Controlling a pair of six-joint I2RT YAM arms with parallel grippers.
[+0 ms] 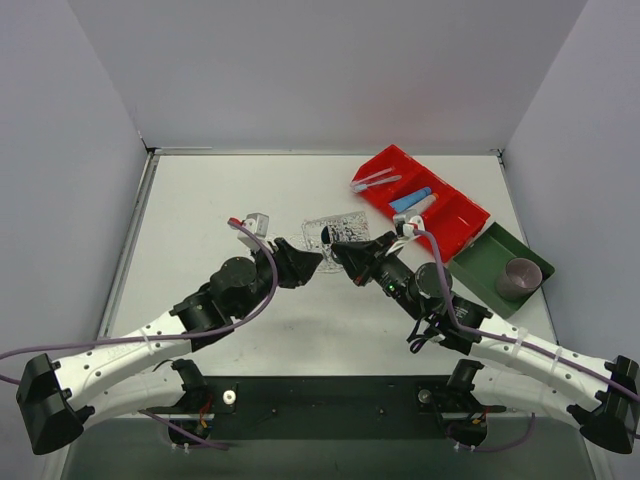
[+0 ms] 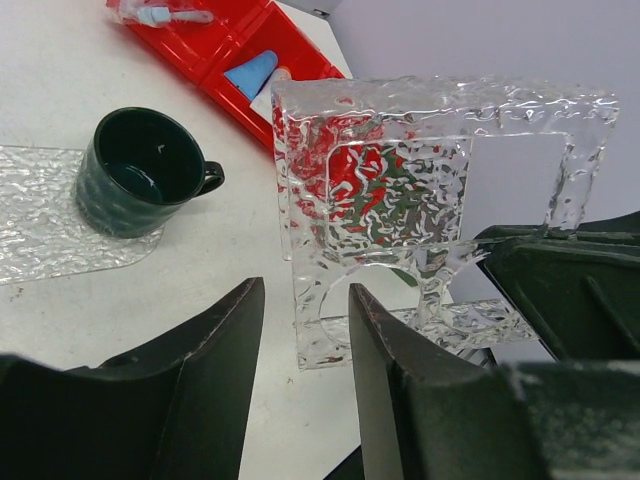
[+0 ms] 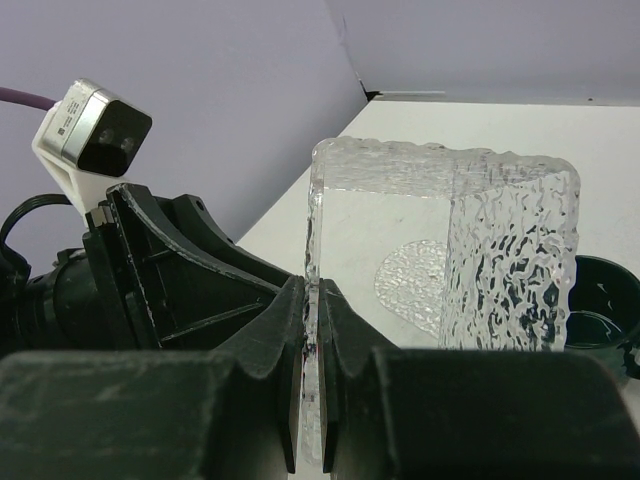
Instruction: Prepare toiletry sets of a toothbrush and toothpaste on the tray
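Note:
The flat clear glittery tray [image 2: 40,225] lies on the table with a dark green mug [image 2: 140,172] on it; it also shows in the right wrist view [image 3: 415,280] and the top view [image 1: 345,222]. The blue tube [image 1: 410,200], a white tube [image 1: 430,206] and wrapped toothbrushes [image 1: 375,182] lie in the red bin [image 1: 455,222]. My right gripper [image 3: 313,300] is shut on one wall of an upright clear textured holder [image 3: 510,260]. My left gripper [image 2: 305,310] is open, its fingers either side of the holder's lower corner [image 2: 320,345].
A dark green rectangular tray [image 1: 480,272] at the right holds a mauve cup [image 1: 518,278]. The two grippers meet close together at mid-table [image 1: 325,258]. White walls enclose the table on three sides.

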